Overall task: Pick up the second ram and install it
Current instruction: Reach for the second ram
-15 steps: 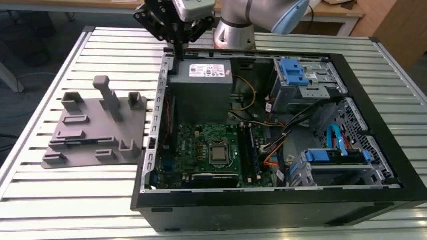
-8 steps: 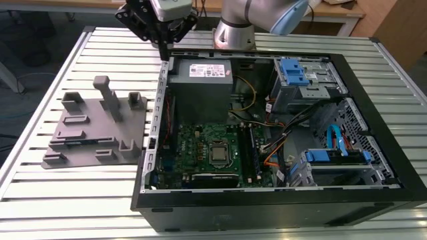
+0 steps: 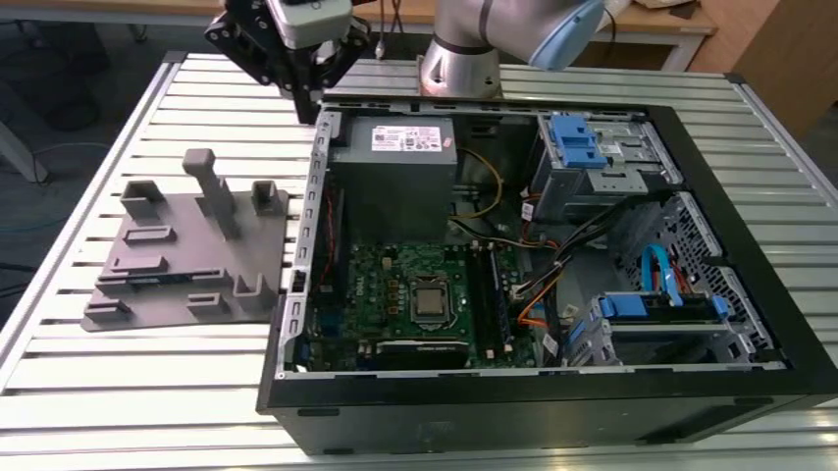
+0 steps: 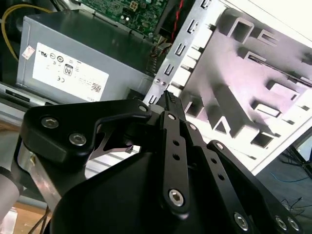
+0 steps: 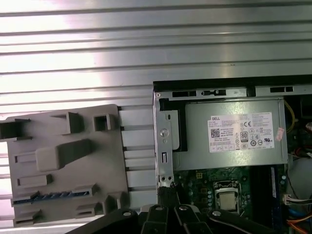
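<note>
A table [image 3: 144, 392] of long pale metal slats, with dark grooves between them, takes up most of the exterior view. In the first wrist view the slats [image 5: 97, 48] catch strong light and glare nearly white in broad bands. Beyond the table's far edge stands a wooden desk [image 3: 654, 20] with a light brown top. At the exterior view's right rises a brown wooden panel [image 3: 786, 59]. The floor [image 3: 53, 108] at the exterior view's left is dark, and thin cables [image 3: 66, 147] lie on it.

The arm [image 3: 461, 44] hangs raised — jaws pressed together, tips pointing down.
</note>
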Controlling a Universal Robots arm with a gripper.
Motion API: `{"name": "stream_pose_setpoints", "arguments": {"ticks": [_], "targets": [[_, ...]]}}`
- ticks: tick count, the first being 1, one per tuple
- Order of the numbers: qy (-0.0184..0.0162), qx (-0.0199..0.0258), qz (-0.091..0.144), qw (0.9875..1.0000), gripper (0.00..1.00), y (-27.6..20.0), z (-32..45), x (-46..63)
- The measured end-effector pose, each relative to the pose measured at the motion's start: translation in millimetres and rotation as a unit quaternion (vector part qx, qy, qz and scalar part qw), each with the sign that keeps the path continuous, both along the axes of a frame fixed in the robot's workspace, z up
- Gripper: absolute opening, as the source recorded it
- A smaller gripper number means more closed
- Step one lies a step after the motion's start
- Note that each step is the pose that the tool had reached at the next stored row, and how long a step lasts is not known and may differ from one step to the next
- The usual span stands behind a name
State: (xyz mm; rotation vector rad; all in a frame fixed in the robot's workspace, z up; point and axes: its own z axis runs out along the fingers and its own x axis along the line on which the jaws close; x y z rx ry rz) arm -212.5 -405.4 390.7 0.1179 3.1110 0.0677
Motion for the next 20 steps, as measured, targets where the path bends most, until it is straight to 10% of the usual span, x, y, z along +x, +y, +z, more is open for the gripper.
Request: {"name": "stream_pose_setpoints", "arguments": {"ticks": [20], "targets": [[0.0000,0.0000,0.000,1.0000,0.07,-2.4,-4.2,-48.0]]}}
